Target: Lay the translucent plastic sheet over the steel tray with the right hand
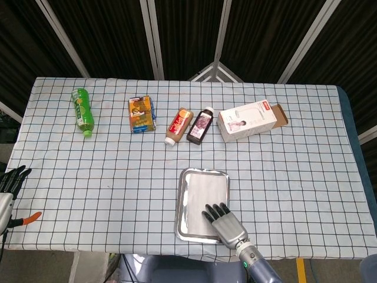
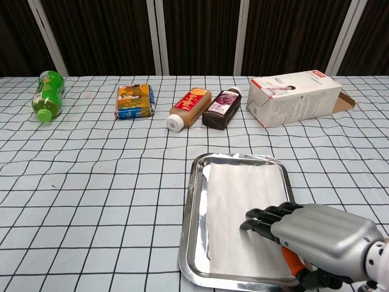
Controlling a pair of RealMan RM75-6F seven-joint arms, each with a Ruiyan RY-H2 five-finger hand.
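Note:
The steel tray (image 1: 183, 203) (image 2: 193, 220) lies near the table's front edge, right of centre. The translucent plastic sheet (image 1: 205, 192) (image 2: 240, 201) lies flat inside it, covering most of the tray floor. My right hand (image 1: 224, 221) (image 2: 316, 240) reaches over the tray's near right corner, palm down, its dark fingertips (image 2: 254, 222) resting on the sheet's near part. It grips nothing that I can see. My left hand (image 1: 9, 181) hangs off the table's left edge, away from the tray, fingers spread and holding nothing.
Along the far half stand a green bottle (image 1: 83, 111), a yellow-blue carton (image 1: 142, 114), a brown bottle (image 1: 179, 125), a dark bottle (image 1: 201, 125) and a white box (image 1: 252, 119). The orange piece at the front left edge is part of my left hand.

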